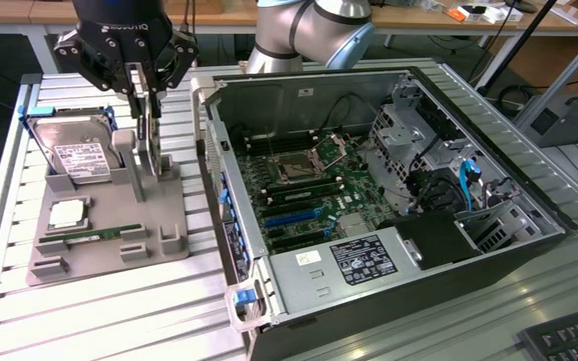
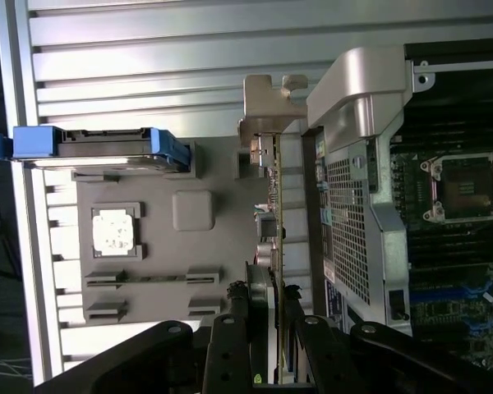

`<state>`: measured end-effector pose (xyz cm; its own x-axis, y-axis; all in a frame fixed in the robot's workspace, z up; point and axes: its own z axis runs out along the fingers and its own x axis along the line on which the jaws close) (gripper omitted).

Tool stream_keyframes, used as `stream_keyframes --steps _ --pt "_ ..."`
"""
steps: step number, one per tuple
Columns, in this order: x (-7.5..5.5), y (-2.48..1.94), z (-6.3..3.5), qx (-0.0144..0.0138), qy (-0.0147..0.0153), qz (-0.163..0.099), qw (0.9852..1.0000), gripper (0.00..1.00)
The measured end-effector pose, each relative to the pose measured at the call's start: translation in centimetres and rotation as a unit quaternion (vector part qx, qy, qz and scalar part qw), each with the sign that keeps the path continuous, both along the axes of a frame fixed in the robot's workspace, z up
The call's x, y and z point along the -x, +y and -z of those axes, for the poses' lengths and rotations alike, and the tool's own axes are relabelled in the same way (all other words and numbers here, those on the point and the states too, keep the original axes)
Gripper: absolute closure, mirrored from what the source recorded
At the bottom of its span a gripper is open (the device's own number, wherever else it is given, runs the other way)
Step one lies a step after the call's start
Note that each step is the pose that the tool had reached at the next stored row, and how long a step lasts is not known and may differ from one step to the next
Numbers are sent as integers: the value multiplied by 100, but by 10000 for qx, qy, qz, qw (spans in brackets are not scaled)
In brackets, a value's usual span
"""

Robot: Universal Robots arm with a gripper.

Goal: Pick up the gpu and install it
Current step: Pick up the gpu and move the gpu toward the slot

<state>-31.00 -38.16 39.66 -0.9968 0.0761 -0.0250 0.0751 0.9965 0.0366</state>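
**Hidden or unclear.** In the exterior view the gpu is seen edge-on, so neither of its faces can be read. Its lower edge is clear of the grey fixture above which it is held upright. The top of the gripper is cut off by the frame edge, as is the robot arm behind it. A keyboard is cropped at the lower corner on the exterior view's right. In the wrist view the gpu is again presented as a thin edge, with its silver bracket at the far end. The dark fingers merge with the black cooler, so the contact line is hard to trace.

**Gripper.** The gripper is set over the card's upper edge, mostly closed, with one finger on each face. The fingers appear to be clamped against the card, which is held above the fixture beside the computer case, on the exterior view's left of it.

**Surroundings.** A hard drive, a processor and a RAM stick are held in the same fixture on the slatted table. The motherboard is exposed inside the open case.
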Motion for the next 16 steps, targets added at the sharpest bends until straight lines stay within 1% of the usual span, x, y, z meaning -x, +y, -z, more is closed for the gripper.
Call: stream_keyframes --steps 16 --pt "0 0 -87 0 0 0 10000 73"
